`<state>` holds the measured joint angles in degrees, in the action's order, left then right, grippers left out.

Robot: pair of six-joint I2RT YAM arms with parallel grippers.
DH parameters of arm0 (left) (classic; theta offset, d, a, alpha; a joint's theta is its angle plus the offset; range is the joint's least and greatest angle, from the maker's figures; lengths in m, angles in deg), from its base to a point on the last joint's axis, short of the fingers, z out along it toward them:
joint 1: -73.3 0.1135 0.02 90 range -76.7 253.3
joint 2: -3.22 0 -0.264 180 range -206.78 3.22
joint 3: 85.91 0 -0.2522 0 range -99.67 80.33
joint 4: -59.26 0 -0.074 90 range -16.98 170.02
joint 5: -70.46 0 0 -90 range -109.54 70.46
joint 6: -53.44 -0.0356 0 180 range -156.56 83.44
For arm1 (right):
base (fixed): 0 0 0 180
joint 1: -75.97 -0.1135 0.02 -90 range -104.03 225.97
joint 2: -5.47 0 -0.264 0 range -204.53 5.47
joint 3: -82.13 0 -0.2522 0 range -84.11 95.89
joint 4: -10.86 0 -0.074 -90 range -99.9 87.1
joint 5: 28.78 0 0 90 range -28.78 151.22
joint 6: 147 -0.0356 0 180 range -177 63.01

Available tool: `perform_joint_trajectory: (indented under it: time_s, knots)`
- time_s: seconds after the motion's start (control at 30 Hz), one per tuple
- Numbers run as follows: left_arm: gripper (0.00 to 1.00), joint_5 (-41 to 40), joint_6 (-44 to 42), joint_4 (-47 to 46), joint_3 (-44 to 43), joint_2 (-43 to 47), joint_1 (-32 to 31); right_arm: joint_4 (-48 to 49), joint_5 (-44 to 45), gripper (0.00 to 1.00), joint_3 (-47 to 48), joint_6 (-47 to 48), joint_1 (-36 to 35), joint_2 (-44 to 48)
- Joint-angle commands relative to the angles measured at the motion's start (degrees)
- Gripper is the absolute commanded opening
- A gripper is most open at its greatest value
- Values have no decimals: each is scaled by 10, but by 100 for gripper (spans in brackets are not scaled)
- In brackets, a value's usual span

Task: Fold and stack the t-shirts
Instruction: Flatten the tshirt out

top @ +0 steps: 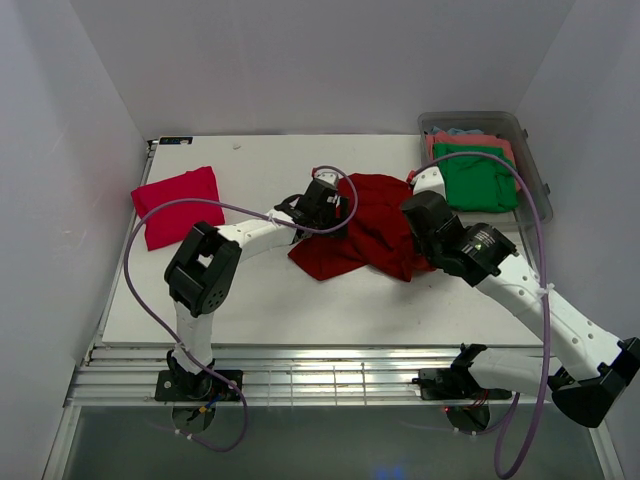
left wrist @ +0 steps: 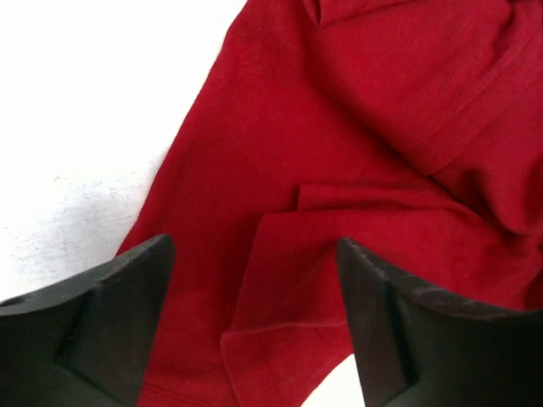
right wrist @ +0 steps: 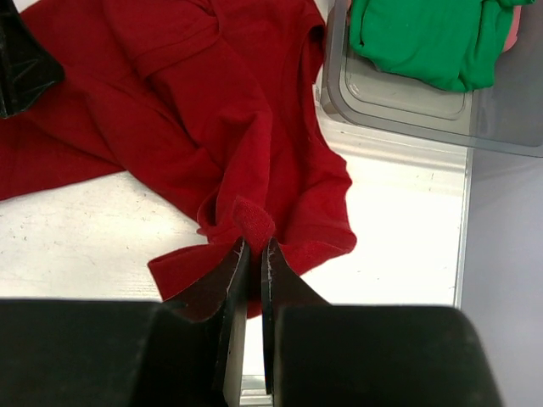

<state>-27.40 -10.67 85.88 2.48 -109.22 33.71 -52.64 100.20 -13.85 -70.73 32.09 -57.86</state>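
In the tub [top: 470,117], green t-shirt [top: 475,182] overlies coral t-shirt [top: 468,141]

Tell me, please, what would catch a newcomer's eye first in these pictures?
A crumpled dark red t-shirt sprawls in the middle of the white table. The right tool pinches a fold at its edge, and the left tool hangs open over its other side. A folded pinkish-red t-shirt lies at the far left, and a green t-shirt sits in the grey plastic tub at far right.
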Motion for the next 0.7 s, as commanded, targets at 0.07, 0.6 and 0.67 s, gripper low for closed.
perform_joint_trajectory:
  time_s: [0.07,0.6,0.67]
  knots:
    - [77,14,11,-15,-2,14,0,5,10,8,-9,-16,1,13]
    - [52,62,32,-20,6,-5,-8,-9,14,8,-8,-23,1,26]
    - [53,56,32,-11,12,-2,-9,-11,13,8,-9,-25,1,28]
